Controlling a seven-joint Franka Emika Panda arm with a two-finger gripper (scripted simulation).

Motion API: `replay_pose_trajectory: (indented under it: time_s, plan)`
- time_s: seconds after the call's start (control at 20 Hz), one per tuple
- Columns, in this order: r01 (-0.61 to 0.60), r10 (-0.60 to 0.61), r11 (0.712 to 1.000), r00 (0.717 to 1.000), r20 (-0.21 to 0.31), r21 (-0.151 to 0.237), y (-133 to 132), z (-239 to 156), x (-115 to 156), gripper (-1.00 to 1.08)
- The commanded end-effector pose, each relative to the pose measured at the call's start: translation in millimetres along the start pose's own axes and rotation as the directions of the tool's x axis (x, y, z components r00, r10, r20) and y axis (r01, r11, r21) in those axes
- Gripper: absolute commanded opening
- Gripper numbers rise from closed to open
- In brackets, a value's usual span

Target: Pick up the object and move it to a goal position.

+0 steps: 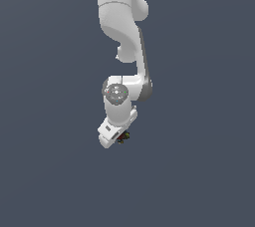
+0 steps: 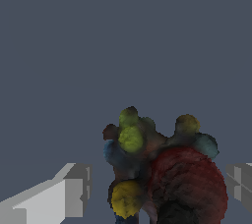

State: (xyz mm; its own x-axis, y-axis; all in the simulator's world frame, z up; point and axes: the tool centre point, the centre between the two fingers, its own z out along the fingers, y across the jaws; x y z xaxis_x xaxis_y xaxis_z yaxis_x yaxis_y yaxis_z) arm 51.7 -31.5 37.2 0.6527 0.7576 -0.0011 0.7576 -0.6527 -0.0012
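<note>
my gripper (image 2: pixel 155 188) hangs over the lump (image 2: pixel 162 169), fingers (image 2: pixel 64 193) spread wide either side, not touching it — open, nothing gripped.

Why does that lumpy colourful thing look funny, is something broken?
Nothing looks broken. The tiny lumpy object mottled dark red, blue and olive-yellow sits between the white tool's fingers, which stand apart from it. It is simply an irregular shape.
</note>
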Motion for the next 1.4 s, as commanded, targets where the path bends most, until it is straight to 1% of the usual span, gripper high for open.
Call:
replay_pose_trajectory:
  time_s: [0.0,0.15,0.2,0.65,0.7,0.9,1.1,1.35]
  plan:
    - [0.001,-0.001,1.0,1.0,-0.001,-0.001,0.6,6.8,0.4,1.0]
    - [0.001,-0.001,1.0,1.0,-0.001,-0.001,1.3,7.6,1.1,1.0]
    - [0.001,-0.001,1.0,1.0,-0.001,-0.001,1.3,7.6,1.1,-1.0]
    - [0.001,-0.001,1.0,1.0,-0.001,-0.001,1.3,7.6,1.1,-1.0]
    - [0.0,0.0,1.0,1.0,-0.005,-0.008,4.1,2.3,2.1,-1.0]
    - [0.0,0.0,1.0,1.0,-0.005,-0.008,3.0,-1.8,2.3,-1.0]
    - [0.0,0.0,1.0,1.0,-0.005,-0.008,-0.6,-14.5,2.7,-1.0]
    - [0.0,0.0,1.0,1.0,-0.004,-0.008,-8.8,-42.4,4.3,-1.0]
